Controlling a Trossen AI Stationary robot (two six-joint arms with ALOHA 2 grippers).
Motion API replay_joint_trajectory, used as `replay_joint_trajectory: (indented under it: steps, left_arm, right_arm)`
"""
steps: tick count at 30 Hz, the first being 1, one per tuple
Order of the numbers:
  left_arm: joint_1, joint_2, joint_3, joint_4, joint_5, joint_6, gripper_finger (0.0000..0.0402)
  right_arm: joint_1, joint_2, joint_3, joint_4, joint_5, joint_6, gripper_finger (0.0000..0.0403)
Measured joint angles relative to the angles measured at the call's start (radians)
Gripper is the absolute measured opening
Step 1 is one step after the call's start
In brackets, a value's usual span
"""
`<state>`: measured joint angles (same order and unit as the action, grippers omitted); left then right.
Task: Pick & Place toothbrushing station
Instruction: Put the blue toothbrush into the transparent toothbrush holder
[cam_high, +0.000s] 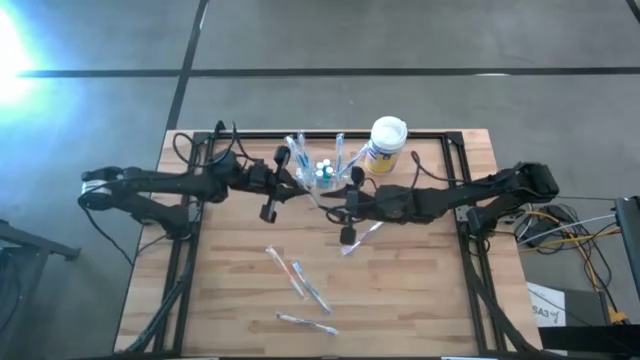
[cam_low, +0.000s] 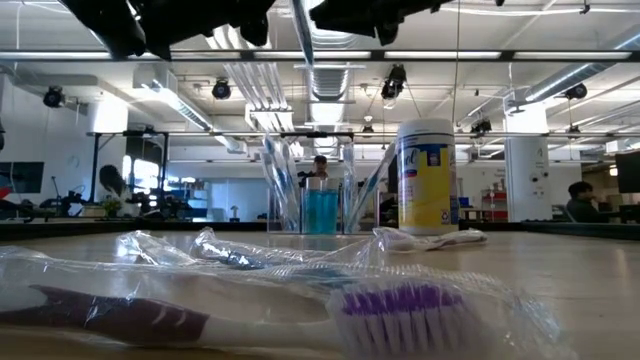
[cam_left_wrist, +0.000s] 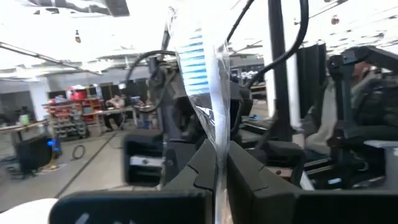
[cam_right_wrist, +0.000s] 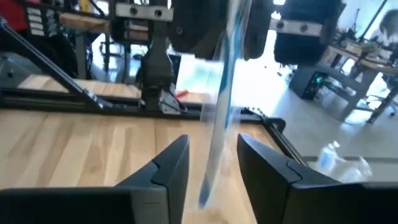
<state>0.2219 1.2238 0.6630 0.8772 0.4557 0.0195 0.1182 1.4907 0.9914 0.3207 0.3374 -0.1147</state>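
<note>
The toothbrushing station (cam_high: 322, 170), a see-through holder (cam_low: 320, 205), stands at the table's far middle with several brushes upright in it. In front of it and above the table, my left gripper (cam_left_wrist: 219, 152) is shut on a wrapped toothbrush (cam_left_wrist: 196, 59) with blue bristles. That brush (cam_right_wrist: 221, 106) also passes between the fingers of my right gripper (cam_right_wrist: 214, 149). The right gripper is open, with a gap showing on each side of the brush. In the high view the left gripper (cam_high: 305, 190) and the right gripper (cam_high: 335, 208) face each other closely. My left gripper pinches the wrapped toothbrush between its two fingers at the handle below the bristle head (cam_left_wrist: 217, 134), through the clear wrapper. The fingers come about level from the table's left and lie across the brush. The brush stands upright, head above the fingers, clear of the table.
A white-lidded canister with a yellow label (cam_high: 385, 145) stands right of the station. Three wrapped toothbrushes (cam_high: 298, 278) lie on the near half of the table, and another wrapped piece (cam_high: 362, 234) lies under my right arm. A black frame rail (cam_high: 190, 250) runs along the table's edges.
</note>
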Motion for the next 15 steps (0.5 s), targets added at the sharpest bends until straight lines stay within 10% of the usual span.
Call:
replay_joint_trajectory:
  steps: [7, 15]
  left_arm:
    - [0.100, 0.044, -0.008, -0.005, -0.004, -0.003, 0.0015]
    - [0.131, 0.288, 0.124, -0.023, -0.011, 0.010, 0.0015]
  right_arm:
    - [0.053, -0.135, -0.124, -0.024, 0.003, 0.025, 0.0132]
    - [0.116, -0.308, -0.405, 0.178, 0.033, 0.025, 0.0019]
